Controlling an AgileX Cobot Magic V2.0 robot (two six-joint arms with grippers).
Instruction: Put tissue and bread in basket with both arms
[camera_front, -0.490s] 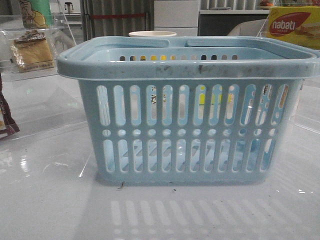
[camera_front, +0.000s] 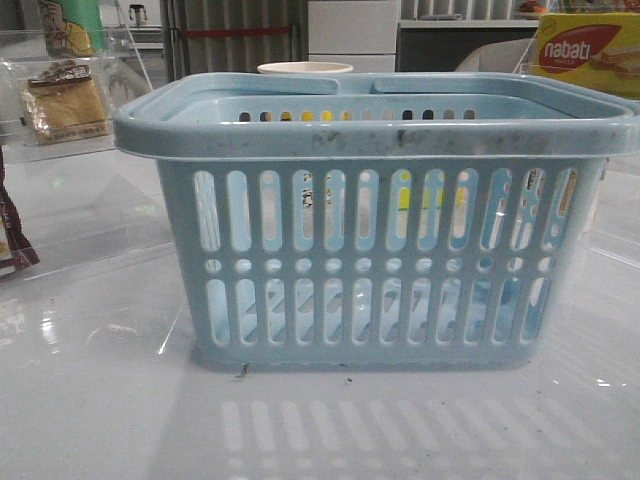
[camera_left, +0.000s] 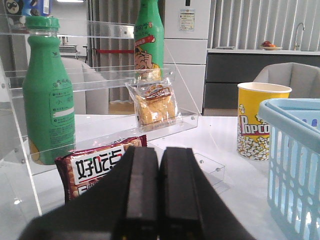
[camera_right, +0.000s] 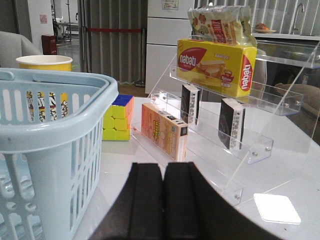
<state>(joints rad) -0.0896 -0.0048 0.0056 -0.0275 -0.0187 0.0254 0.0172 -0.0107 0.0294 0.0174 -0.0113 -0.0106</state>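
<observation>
The light-blue basket stands in the middle of the table and looks empty; it also shows in the left wrist view and the right wrist view. The bread, a tan slice in clear wrap, leans on a clear shelf; in the front view it is at the far left. Two small dark tissue packs stand on a clear stepped shelf right of the basket. My left gripper is shut and empty, short of the bread. My right gripper is shut and empty, short of the packs.
A dark red snack packet and green bottles stand by the bread's shelf. A popcorn cup stands behind the basket. A yellow nabati box, an orange box and a colour cube are near the tissue shelf.
</observation>
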